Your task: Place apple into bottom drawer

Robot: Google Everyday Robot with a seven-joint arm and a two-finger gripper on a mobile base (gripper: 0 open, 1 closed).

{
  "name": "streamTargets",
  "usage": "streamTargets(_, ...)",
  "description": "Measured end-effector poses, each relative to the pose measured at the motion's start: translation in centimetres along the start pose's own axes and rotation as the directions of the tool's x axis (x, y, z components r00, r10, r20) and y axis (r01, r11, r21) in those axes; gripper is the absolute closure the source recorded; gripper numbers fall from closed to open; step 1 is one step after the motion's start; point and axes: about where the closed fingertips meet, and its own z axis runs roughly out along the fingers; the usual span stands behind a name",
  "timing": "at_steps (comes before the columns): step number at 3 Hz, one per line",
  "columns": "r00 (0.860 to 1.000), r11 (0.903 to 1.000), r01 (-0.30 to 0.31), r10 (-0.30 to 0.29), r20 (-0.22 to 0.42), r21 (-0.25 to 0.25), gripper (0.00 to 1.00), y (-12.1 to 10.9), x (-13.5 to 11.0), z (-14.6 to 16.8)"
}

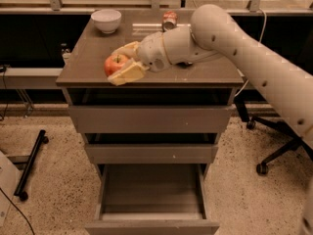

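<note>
The apple (114,63) sits at the front left of the cabinet top (200,71). The gripper (114,67) is around it, with one finger on each side, so it is holding the apple tight. I cannot tell if the apple is lifted or is resting on the top.

I think the grab step is done, and the carry step is in hand. The bottom drawer (151,192) is pulled out, and nothing is in it. It is far below the apple.

Next, the arm needs to bring the apple out past the front edge and then go down. It must stay clear of the top drawer (149,120) and the middle drawer (151,153). It should let go only when the apple is low inside the box, or the apple may bounce or roll.

Count:
- one apple
- one gripper
- three drawers
- one bowl (106,19) at the back left
- two cans, one at the back and one mostly hidden under the arm
</note>
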Motion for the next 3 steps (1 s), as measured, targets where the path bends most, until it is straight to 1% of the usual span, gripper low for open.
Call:
streamTargets(1,0.999,0.9984,0.036,-0.036,0.011,-0.042,1.0,5.8,0.9,-2.7)
streamTargets(2,1.0,0.9993,0.005,-0.005,0.008,-0.036,1.0,10.4,3.7,-4.0)
streamTargets(3,0.999,0.9982,-0.049,0.05,-0.016,0.033,1.0,12.7,7.5,-3.4)
